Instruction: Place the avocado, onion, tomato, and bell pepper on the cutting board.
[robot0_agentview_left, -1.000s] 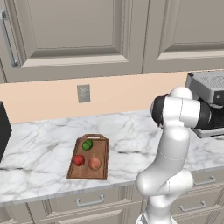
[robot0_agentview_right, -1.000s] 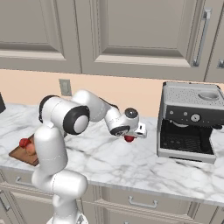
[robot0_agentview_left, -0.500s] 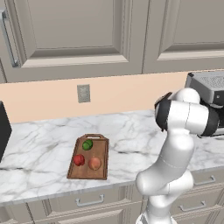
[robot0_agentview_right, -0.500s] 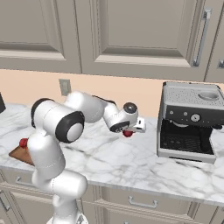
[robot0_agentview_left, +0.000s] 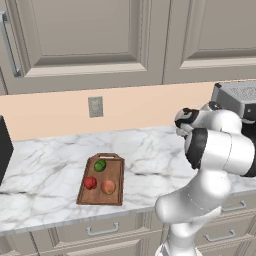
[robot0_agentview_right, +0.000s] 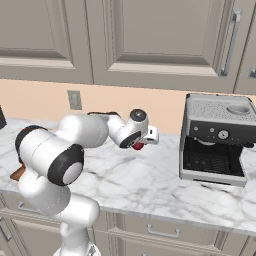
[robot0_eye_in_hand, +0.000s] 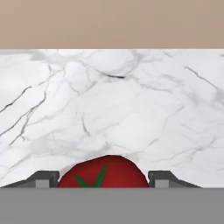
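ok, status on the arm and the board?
Gripper shut on a red item with a green stem, held above the counter. Cutting board holds avocado plus a red ball and an orange ball. Nothing blocking the board.

I see a red tomato (robot0_eye_in_hand: 104, 173) with green leaves, white grey-veined marble counter (robot0_eye_in_hand: 131, 109), brown cutting board (robot0_agentview_left: 116, 186).

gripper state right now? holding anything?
Gripper: shut on the red tomato, held above the marble counter.
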